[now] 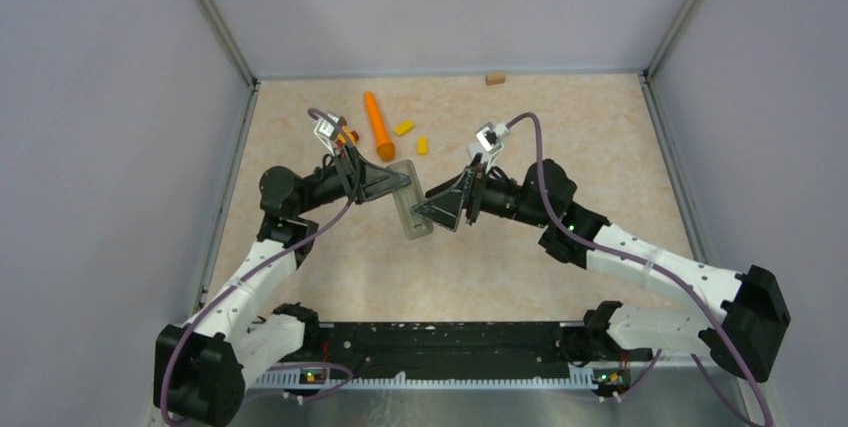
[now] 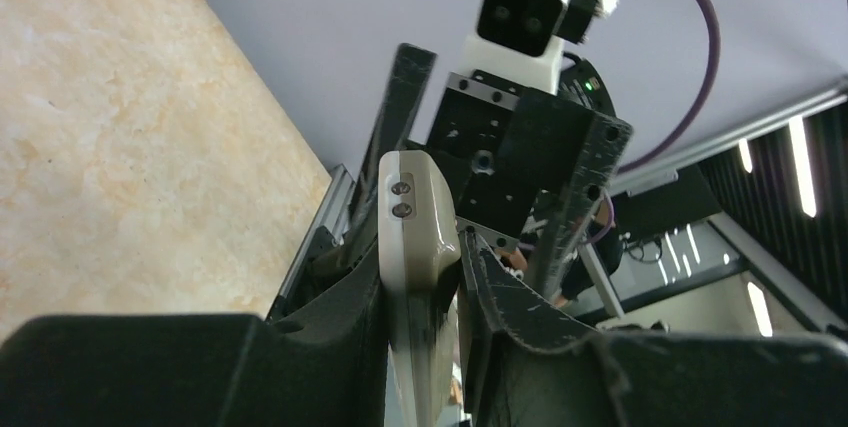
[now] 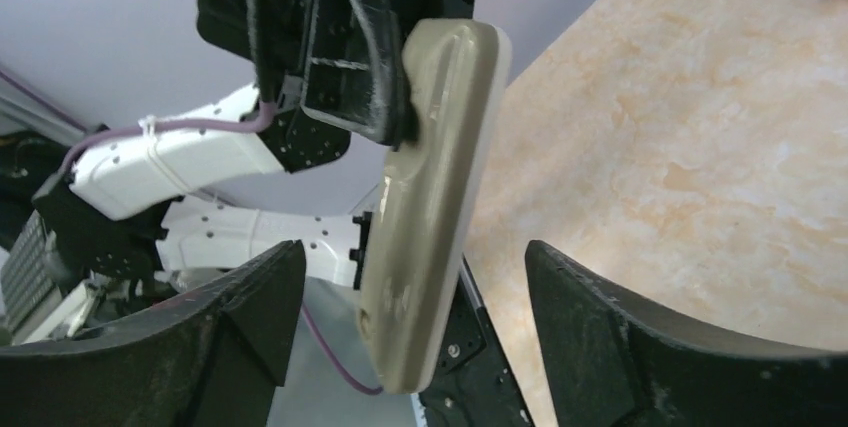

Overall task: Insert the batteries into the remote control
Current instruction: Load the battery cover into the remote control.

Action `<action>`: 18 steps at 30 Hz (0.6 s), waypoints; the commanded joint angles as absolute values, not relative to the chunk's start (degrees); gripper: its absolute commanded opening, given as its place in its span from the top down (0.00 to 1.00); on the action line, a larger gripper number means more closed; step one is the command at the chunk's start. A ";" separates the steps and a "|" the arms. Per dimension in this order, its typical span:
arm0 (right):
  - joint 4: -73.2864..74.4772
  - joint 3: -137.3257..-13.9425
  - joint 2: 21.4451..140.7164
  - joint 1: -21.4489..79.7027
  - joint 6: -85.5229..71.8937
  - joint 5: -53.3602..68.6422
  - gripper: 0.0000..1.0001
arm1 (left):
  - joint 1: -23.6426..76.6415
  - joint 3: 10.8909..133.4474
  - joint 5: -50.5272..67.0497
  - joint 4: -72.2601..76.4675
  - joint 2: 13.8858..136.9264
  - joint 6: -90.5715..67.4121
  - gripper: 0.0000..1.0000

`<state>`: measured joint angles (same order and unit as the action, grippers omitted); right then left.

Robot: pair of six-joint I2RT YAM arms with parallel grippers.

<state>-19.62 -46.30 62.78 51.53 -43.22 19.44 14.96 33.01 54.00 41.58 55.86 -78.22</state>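
The remote control (image 1: 411,210) is a long beige-grey bar held up off the table between both arms. My left gripper (image 1: 398,180) is shut on its upper end; in the left wrist view the remote (image 2: 415,232) stands edge-on between the pads of my left gripper (image 2: 425,292). My right gripper (image 1: 428,209) stands open around the lower end. In the right wrist view the remote (image 3: 430,197) hangs between the spread fingers of my right gripper (image 3: 415,252) with a gap on both sides. The batteries do not show in any view.
An orange carrot-shaped piece (image 1: 378,125) and two small yellow blocks (image 1: 404,128) lie on the table behind the grippers. A brown block (image 1: 494,78) sits by the back wall. Grey walls enclose the table on three sides.
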 commanded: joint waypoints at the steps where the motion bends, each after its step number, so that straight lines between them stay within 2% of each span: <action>1: -18.56 -50.67 66.29 50.91 -39.57 26.91 0.24 | 14.68 36.70 59.68 49.52 54.99 -76.90 1.00; 5: -19.56 -52.97 69.59 50.89 -40.19 29.62 0.47 | 14.68 37.38 61.35 50.12 54.44 -76.84 1.00; 10: -20.37 -54.25 71.34 50.90 -41.05 29.90 0.66 | 14.68 37.75 61.53 49.73 53.92 -77.07 1.00; 11: -20.39 -54.37 71.48 50.84 -41.13 29.64 0.69 | 14.68 37.77 61.31 49.43 53.62 -76.97 0.97; 13: -20.29 -54.40 71.54 50.83 -41.21 28.88 0.76 | 14.68 38.13 60.60 47.92 53.22 -76.31 0.88; 16: -18.92 -54.65 71.20 50.73 -40.80 26.67 0.90 | 14.68 39.11 59.51 41.32 52.43 -72.08 0.67; 17: -17.92 -54.85 70.89 50.57 -40.41 25.40 0.96 | 14.68 39.44 58.99 38.82 52.01 -70.41 0.56; 18: -16.68 -55.00 70.58 50.54 -39.88 23.98 1.00 | 14.68 39.72 58.17 36.36 51.51 -68.33 0.41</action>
